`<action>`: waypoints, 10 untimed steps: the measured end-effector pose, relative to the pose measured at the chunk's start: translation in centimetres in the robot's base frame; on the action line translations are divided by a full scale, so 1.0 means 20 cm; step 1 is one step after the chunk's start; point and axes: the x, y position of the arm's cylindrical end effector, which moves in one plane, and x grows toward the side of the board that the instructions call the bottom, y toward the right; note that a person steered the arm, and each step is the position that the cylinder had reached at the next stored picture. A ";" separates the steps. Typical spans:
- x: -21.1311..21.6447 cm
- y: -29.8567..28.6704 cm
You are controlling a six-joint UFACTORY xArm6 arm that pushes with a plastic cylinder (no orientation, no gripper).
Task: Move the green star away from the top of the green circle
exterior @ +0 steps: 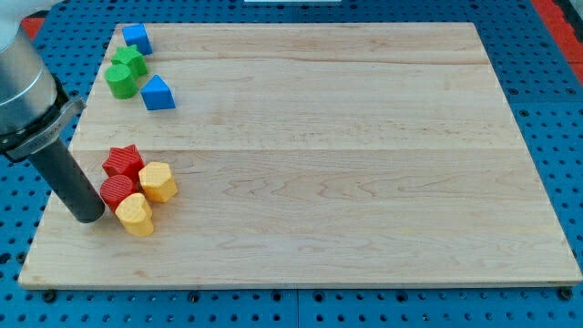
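The wooden worktop (pixel 346 155) fills most of the view, a pale board of joined planks lying on a blue pegboard (pixel 556 109). The arm (pixel 23 87) enters from the view's upper left, grey at the top and ending in a dark rod that slants down toward the view's right. There is no hand on this arm, so nothing is grasped or released; only my tip (pixel 89 217) meets the board, at the view's left edge, touching or just beside the left of the red cylinder (pixel 117 191).

Two clusters of blocks sit along the view's left side, well apart from each other. The lower cluster, by my tip, has a red star (pixel 123 162) above the red cylinder, a yellow hexagon-like block (pixel 158 182) to their right, and a second yellow block (pixel 135 215) below it, all touching or nearly so.

The upper cluster holds a blue cube (pixel 137 38) at the view's top, the green star (pixel 130 60) just below it, the green circle (pixel 119 82) touching the star's lower left, and a blue triangular block (pixel 158 93) to the circle's right.
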 end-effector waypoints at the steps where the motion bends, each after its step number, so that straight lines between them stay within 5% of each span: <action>1: 0.00 -0.01; 9: 0.07 -0.02; 10: 0.07 -0.23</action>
